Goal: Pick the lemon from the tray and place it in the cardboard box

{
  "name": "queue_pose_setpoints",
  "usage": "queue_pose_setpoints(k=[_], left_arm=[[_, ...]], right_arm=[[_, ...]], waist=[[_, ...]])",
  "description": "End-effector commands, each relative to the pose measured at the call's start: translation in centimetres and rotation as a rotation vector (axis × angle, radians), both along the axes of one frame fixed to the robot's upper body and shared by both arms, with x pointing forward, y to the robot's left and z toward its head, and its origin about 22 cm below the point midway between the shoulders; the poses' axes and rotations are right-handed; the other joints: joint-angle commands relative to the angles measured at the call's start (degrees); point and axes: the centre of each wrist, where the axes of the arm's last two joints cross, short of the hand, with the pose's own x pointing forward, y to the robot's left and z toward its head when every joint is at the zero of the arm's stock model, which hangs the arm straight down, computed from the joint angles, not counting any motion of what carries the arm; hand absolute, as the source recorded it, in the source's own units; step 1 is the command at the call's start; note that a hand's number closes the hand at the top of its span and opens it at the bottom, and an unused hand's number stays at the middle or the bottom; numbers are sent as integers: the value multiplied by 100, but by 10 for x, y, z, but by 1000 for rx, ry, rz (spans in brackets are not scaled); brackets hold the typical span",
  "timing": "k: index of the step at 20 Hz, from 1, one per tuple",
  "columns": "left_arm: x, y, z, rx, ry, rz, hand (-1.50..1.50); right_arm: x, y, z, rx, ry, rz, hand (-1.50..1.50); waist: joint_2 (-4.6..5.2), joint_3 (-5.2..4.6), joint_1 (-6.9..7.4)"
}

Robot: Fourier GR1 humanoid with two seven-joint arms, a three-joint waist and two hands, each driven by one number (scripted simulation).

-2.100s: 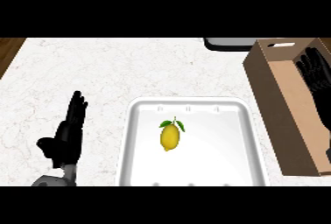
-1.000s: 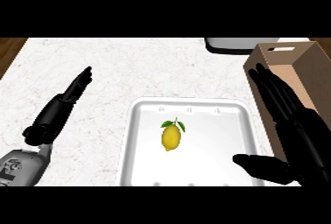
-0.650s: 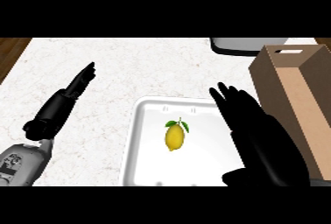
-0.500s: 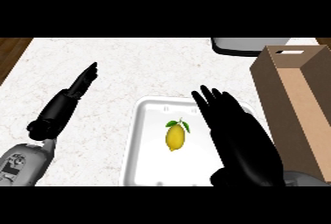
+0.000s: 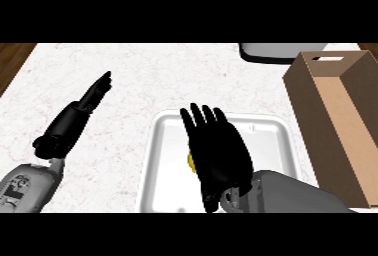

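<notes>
My right hand [image 5: 216, 150] hovers flat and open over the white tray [image 5: 162, 170], fingers straight and pointing away from me. It covers nearly all of the lemon [image 5: 190, 161]; only a yellow sliver shows at the hand's left edge. The cardboard box [image 5: 336, 120] stands open at the right of the tray, long and narrow. My left hand [image 5: 74, 120] rests open on the counter left of the tray, fingers stretched away from me and slightly to the right.
A grey appliance [image 5: 277, 51] sits at the counter's far edge behind the box. The white marble counter [image 5: 148, 80] stretches between the hands and the back edge. A dark wooden strip [image 5: 13, 59] borders the counter's left side.
My right hand has swung left from beside the box to above the tray and now hides the lemon. The left hand has barely shifted.
</notes>
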Motion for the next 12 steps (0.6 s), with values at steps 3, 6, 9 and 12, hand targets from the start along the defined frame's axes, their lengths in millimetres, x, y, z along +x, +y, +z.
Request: queue_pose_setpoints(k=[3,6,9,12], left_arm=[[-5,18,-10,15,0,24,0],[-5,11,3,-13,4,13,0],[-6,15,-1,11,2,14,0],[4,10,3,0,-7,31,0]], right_arm=[[3,48,-7,-171,91,-192,-150],[7,54,-17,-190,130,-205,-150],[12,69,-21,-241,87,-213,-150],[16,78,-25,-260,62,-237,-150]], waist=[[9,9,-36],[-4,20,-62],[7,19,-69],[18,20,-126]])
